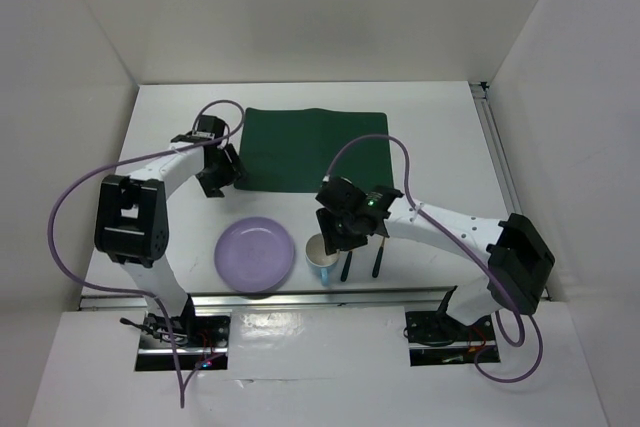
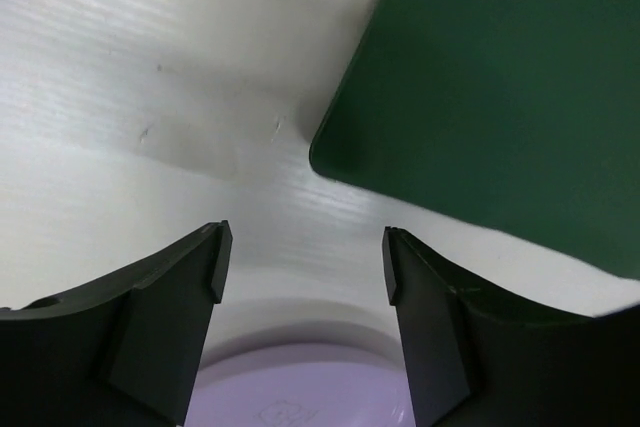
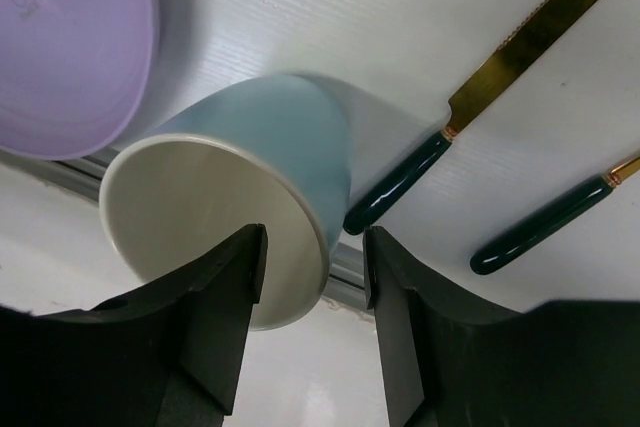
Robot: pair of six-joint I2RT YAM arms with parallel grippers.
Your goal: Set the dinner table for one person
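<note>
The white dinner table (image 1: 440,137) holds a dark green placemat (image 1: 312,150) at the back centre. A lilac plate (image 1: 255,254) lies near the front edge, with a pale blue cup (image 1: 322,255) to its right. A gold knife (image 3: 530,37) and a second utensil (image 3: 545,227), both with dark green handles, lie right of the cup (image 3: 260,137). My right gripper (image 3: 315,242) is open, its jaws straddling the cup's rim, one finger inside and one outside. My left gripper (image 2: 305,247) is open and empty over bare table, between the placemat's corner (image 2: 510,77) and the plate (image 2: 300,392).
White walls close in the table on the left, back and right. A metal rail (image 1: 497,162) runs along the right side and another (image 1: 330,295) along the front edge, close in front of the cup. The two utensils (image 1: 362,263) lie side by side near the front edge.
</note>
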